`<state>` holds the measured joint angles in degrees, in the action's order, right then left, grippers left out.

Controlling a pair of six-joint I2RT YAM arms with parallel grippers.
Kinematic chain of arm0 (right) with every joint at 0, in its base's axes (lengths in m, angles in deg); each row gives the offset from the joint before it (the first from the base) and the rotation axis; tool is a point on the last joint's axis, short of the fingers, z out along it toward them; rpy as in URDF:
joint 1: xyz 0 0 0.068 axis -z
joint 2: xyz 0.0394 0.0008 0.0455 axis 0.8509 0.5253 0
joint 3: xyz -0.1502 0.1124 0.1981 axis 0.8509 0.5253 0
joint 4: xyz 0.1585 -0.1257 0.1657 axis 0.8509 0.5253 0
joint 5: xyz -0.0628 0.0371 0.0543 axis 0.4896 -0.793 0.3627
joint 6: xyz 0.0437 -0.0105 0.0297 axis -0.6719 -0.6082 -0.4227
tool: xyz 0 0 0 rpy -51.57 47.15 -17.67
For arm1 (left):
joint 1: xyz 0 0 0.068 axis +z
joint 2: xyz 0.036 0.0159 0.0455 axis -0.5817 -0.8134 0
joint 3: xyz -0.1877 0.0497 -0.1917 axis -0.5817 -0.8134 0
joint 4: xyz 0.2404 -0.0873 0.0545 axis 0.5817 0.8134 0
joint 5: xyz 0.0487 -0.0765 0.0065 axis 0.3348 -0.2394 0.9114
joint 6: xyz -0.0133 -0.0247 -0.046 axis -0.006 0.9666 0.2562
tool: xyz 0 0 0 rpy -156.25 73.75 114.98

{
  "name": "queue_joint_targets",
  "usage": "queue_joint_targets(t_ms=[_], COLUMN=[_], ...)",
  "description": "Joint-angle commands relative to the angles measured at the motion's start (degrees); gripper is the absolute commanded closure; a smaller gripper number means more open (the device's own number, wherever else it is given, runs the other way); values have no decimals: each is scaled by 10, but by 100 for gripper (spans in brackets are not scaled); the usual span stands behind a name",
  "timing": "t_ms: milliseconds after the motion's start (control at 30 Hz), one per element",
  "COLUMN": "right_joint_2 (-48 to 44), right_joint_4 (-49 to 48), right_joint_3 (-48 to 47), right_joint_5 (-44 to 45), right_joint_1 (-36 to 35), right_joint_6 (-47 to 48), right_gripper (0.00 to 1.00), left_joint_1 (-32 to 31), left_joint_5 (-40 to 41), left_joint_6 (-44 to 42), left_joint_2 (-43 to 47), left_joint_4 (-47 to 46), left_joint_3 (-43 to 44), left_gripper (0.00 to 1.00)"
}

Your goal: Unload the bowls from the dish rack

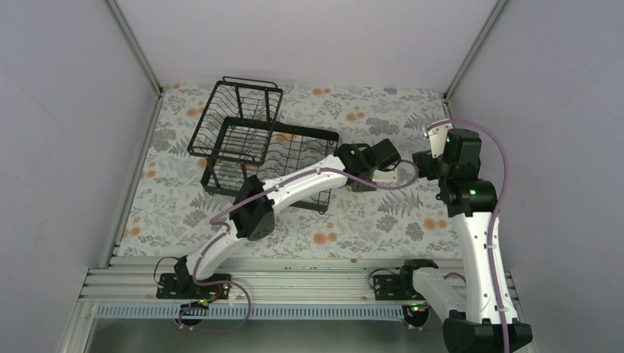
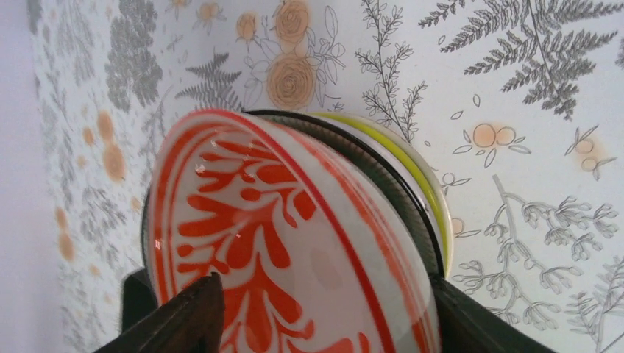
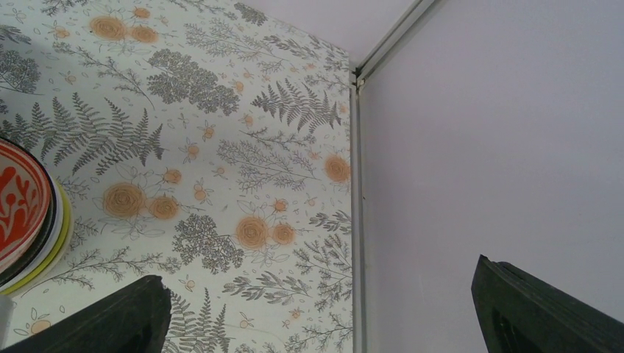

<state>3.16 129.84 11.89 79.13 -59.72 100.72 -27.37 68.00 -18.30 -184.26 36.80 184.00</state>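
The three bowls [image 2: 294,243] sit nested in one stack on the floral worktop [image 1: 353,220], out of the dish rack [image 1: 250,140] and just off its right end. The red-orange patterned bowl [image 2: 250,220] is innermost, a dark-rimmed bowl [image 2: 383,176] sits around it, and the yellow-green bowl [image 2: 419,169] is outermost.

The left claw [image 2: 327,294] is about half open and straddles the near rim of the stack, one finger over the patterned bowl's inside and the other just outside that bowl, over the rims of the outer ones. I cannot tell whether either finger touches.

The left arm [image 1: 287,187] lies across the rack's right end. The right claw [image 3: 320,294] is spread to its widest and holds nothing. It hangs just right of the stack, facing the left claw, with the enclosure's corner post [image 3: 357,184] and pale side wall [image 3: 500,147] close beyond it.
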Motion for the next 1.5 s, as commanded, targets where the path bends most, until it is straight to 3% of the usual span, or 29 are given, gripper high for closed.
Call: queue_joint_targets(t_ms=[0, 67, 267, 433, 967, 1167, 1467], right_joint_2=[-9, -10, -10, -9, 2, 16, 54], right_joint_4=[-10, -10, -7, -8, 43, 52, 50], right_joint_3=[4, 5, 11, 2, -29, -27, -3], right_joint_5=[-5, -2, 2, 11, 34, 19, -139], right_joint_1=[6, 6, 10, 15, 28, 28, 28], right_joint_6=[9, 10, 10, 6, -7, -12, 6], right_gripper=[0, 0, 0, 0, 0, 0, 1], left_joint_1=[-6, -5, 4, 18, 35, 30, 47], left_joint_5=[21, 32, 43, 24, -18, -16, 49], left_joint_6=[-2, -3, 3, 8, 20, 21, 29], left_joint_2=[24, 14, -52, -6, 41, 60, 143], left_joint_4=[9, 25, 118, 83, 122, 123, 95], left_joint_3=[-11, 9, 196, 119, 126, 139, 180], left_gripper=[31, 27, 21, 18, 0, 0, 0])
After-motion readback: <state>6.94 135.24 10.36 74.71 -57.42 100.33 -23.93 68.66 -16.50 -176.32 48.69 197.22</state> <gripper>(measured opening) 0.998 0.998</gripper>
